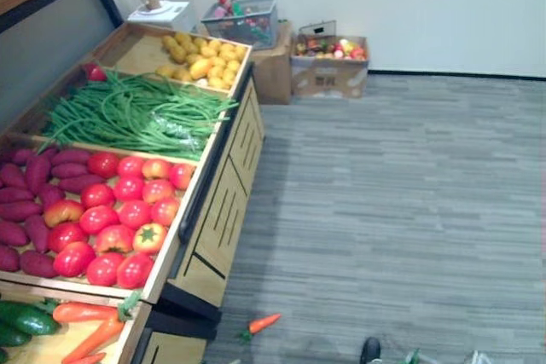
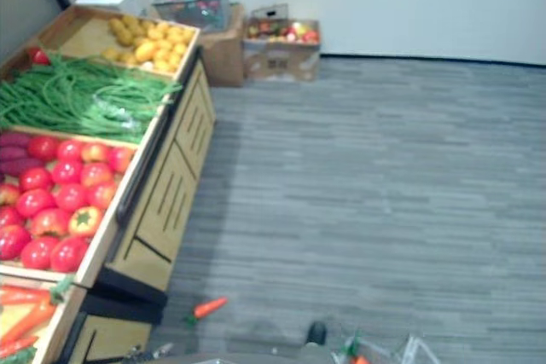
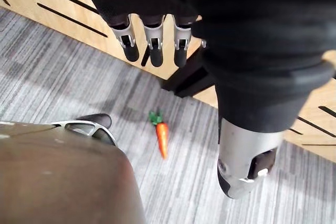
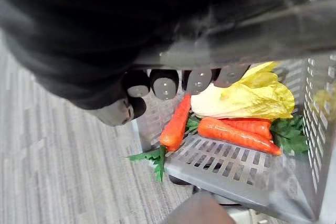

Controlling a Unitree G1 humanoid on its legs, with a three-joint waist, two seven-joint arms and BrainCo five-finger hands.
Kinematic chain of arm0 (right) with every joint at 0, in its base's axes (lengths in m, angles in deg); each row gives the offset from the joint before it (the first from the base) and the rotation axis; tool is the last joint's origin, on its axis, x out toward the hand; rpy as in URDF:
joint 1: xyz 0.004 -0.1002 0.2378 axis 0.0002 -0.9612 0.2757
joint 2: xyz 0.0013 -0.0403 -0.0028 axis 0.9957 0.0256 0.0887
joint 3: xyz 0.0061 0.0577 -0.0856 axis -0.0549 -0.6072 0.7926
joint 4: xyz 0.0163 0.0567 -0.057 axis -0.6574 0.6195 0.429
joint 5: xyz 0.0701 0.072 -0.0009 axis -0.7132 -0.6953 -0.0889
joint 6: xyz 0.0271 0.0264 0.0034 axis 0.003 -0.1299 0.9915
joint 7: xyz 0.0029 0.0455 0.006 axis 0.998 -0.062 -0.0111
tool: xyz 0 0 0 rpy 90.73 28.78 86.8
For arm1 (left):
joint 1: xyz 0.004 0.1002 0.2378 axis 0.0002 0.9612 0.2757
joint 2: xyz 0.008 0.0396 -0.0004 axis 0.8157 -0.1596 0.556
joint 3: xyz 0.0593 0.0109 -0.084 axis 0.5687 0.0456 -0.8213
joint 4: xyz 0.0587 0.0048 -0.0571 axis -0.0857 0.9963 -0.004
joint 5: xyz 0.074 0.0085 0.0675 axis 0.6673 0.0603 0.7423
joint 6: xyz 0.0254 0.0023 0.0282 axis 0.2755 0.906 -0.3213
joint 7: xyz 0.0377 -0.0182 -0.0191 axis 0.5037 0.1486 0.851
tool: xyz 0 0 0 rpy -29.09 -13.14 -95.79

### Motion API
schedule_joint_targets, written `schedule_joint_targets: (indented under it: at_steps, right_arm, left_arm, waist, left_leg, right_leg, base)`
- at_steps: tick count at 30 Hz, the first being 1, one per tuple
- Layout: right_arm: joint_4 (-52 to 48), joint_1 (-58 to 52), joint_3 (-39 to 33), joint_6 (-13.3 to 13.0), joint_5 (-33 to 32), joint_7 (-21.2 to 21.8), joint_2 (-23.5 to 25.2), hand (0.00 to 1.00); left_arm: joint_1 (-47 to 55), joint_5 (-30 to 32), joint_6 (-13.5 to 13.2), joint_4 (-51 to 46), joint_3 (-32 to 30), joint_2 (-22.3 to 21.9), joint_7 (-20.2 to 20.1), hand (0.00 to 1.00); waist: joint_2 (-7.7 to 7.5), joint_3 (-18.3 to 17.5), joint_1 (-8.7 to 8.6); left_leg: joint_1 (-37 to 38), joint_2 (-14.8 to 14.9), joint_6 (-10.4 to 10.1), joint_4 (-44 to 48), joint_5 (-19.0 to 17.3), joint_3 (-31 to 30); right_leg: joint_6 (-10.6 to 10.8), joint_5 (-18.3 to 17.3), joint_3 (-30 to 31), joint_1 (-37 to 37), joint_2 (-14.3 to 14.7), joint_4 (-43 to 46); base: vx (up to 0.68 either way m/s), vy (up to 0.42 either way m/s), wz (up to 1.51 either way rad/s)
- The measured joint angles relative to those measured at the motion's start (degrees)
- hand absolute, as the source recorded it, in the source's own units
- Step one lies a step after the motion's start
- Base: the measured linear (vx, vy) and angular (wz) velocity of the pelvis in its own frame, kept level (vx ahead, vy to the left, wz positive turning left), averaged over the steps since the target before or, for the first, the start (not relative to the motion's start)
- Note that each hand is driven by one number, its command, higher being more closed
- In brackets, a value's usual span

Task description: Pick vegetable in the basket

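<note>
Robot's view down along a wooden produce bench [image 1: 223, 210] stocked with tomatoes [image 1: 128, 189] and green beans [image 1: 128, 112]. The right hand [image 4: 165, 85] is curled round the handle of a grey basket [image 4: 231, 169], which already carries carrots [image 4: 239, 135] and a pale lettuce [image 4: 247, 98] (one carrot hangs over the rim). The left hand [image 3: 156, 45] hangs relaxed and empty beside the bench front. A stray carrot [image 1: 260, 324] lies on the floor [image 1: 384, 210] at the bench foot. Picking looks partly done, with plenty left on the bench. Away from the bench the floor is open; boxes [image 1: 328, 70] stand past its far end.
</note>
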Motion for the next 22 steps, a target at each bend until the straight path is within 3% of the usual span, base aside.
schedule_joint_targets:
  at_steps: [6, 22]
  right_arm:
    - [1.7, -0.6, -0.1, -0.2, -6.5, 0.3, 0.4, 1.00]
    - [2.1, -0.2, 1.2, -1.1, -6.6, 0.3, -0.3, 1.00]
  left_arm:
    - [-0.5, -3.8, -0.1, 1.5, -0.8, 0.0, -1.7, 0.00]
    - [-1.3, -6.2, -0.4, 3.2, -0.8, -0.4, -1.8, 0.00]
  waist:
    - [0.06, -0.1, -0.11]
    - [0.40, -0.4, 0.01]
  left_leg:
    - [1.1, 0.0, -0.2, -0.1, -0.4, 1.2]
    - [6.4, -0.6, -0.6, 0.1, -2.7, 8.4]
  right_leg:
    - [0.0, 0.0, 1.4, 0.0, 0.4, 0.0]
    - [0.0, 1.0, 10.4, -1.1, 2.0, 0.0]
  base:
    - [0.01, -0.003, -0.11]
    - [-0.01, -0.014, -0.29]
